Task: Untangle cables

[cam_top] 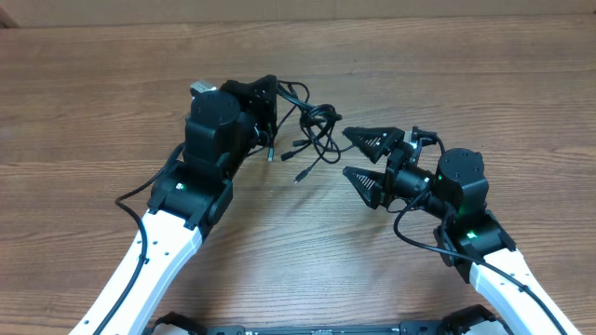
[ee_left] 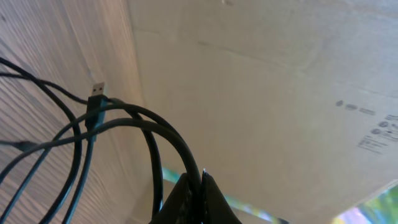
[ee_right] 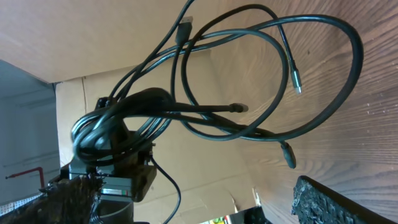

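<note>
- Overhead, my left gripper [cam_top: 272,110] sits at the far middle of the table [cam_top: 93,84]. The left wrist view shows its fingers [ee_left: 180,202] pinched tight together on a few strands of the cables [cam_top: 315,126], which rise out of the jaws and arc away.
- My right gripper [cam_top: 345,153] is spread wide with nothing between its jaws. In the right wrist view its two fingers sit at the bottom corners, and the tangle lies beyond them.
- From overhead, the far fingertip of the right gripper looks just beside the nearest loop. I cannot tell whether they touch.
- The cables form one knot of overlapping loops just right of the left gripper, between the two grippers. The clamped end is bunched at the left jaws, and the loops fan out rightward over the wood.
- A USB plug [ee_left: 96,90] hangs among the loops close to the left gripper. Several other plug ends trail loose on the near side of the tangle, one of them [cam_top: 300,177] lying nearest to me.
- Bare wood runs wide to the far left and far right, and there is more of it on the near side between my two arms.
- A cardboard wall [ee_left: 280,93] stands behind the cables in both wrist views, along the far side of the table as best I can judge.
</note>
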`<action>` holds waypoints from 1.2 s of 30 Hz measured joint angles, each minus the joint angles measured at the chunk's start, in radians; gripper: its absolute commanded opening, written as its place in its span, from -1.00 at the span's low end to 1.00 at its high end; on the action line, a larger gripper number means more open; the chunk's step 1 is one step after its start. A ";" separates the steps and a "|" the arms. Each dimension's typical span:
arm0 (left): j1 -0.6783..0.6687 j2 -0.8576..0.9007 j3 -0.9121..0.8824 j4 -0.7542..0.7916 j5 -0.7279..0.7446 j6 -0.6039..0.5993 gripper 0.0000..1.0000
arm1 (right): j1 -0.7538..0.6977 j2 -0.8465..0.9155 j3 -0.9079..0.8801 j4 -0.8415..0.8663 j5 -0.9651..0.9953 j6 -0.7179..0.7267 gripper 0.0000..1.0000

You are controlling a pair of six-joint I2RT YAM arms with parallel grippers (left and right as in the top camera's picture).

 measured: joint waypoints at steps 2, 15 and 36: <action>0.000 0.000 0.000 0.015 0.016 -0.014 -0.91 | 0.000 0.000 0.000 0.000 0.001 0.000 1.00; -0.018 0.000 0.000 0.170 0.058 -0.069 -0.91 | 0.045 0.000 0.000 0.000 0.035 0.000 0.86; -0.072 0.000 0.000 0.207 0.110 -0.116 -0.91 | 0.119 0.029 0.000 0.003 0.161 0.007 0.86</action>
